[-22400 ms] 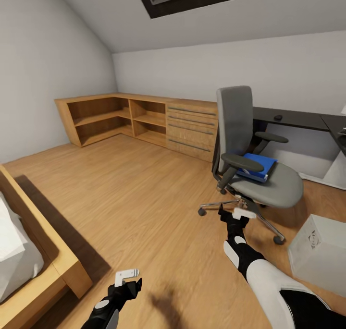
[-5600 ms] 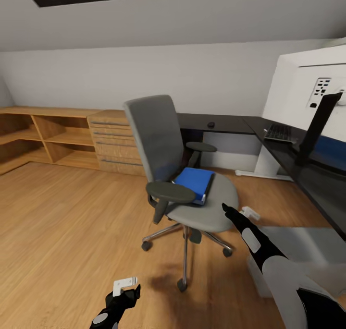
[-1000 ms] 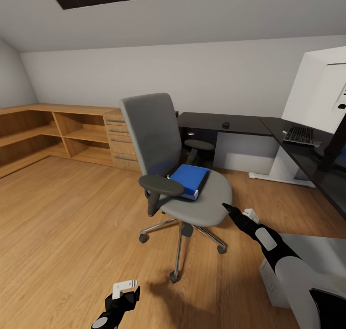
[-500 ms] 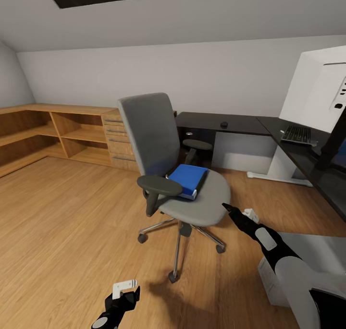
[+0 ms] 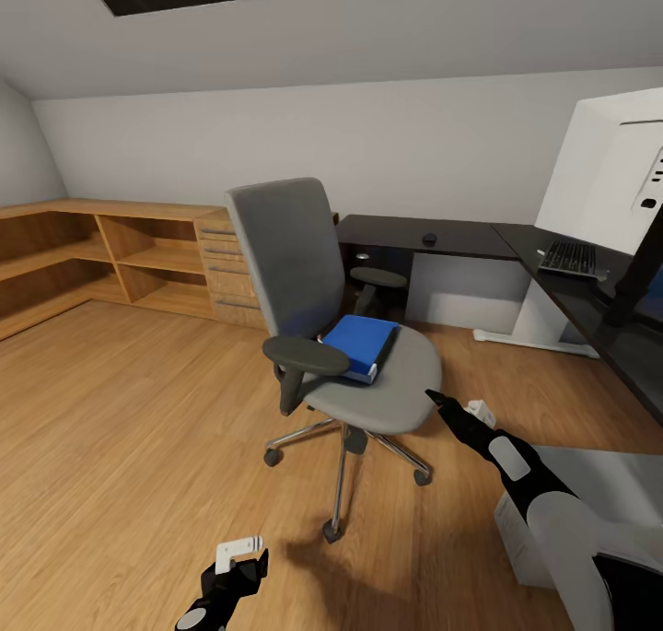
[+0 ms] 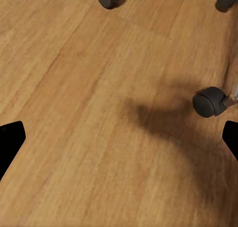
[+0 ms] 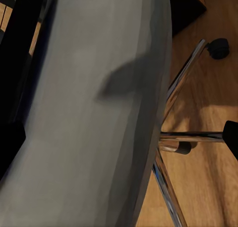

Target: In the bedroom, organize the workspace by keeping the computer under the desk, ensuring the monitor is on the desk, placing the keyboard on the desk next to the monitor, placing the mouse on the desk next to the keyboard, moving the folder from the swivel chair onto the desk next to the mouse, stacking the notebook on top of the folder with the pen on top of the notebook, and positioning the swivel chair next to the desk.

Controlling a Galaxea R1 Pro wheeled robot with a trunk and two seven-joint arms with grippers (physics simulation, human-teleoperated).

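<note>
On the seat of the swivel chair (image 5: 373, 387), toward its back and between the two black armrests, lies the blue folder (image 5: 362, 344), flat, with its white page edge facing the seat's front. The chair stands on the wooden floor (image 5: 138, 428), out in the room and apart from the surface (image 5: 460, 237), whose glossy black top runs along the wall behind the chair and turns a corner toward the chair's right. On that right-hand stretch stands the monitor (image 5: 612, 175), its white back showing, with the keyboard (image 5: 571, 258) lying just beside its foot. A small dark thing (image 5: 429, 239) sits on the back stretch; what it is cannot be told. Light wooden low cabinets (image 5: 120, 258) line the wall to the chair's left. The right claw (image 5: 436, 399) reaches to just beside the front rim of the seat, and in the right wrist view its dark fingertips (image 7: 10, 142) stand wide apart with the grey seat (image 7: 89, 113) and the chrome base (image 7: 173, 137) between them. The left claw (image 5: 241, 554) hangs low over the floor in front of the chair's castors (image 6: 209, 101), its tips also spread apart, holding nothing.
</note>
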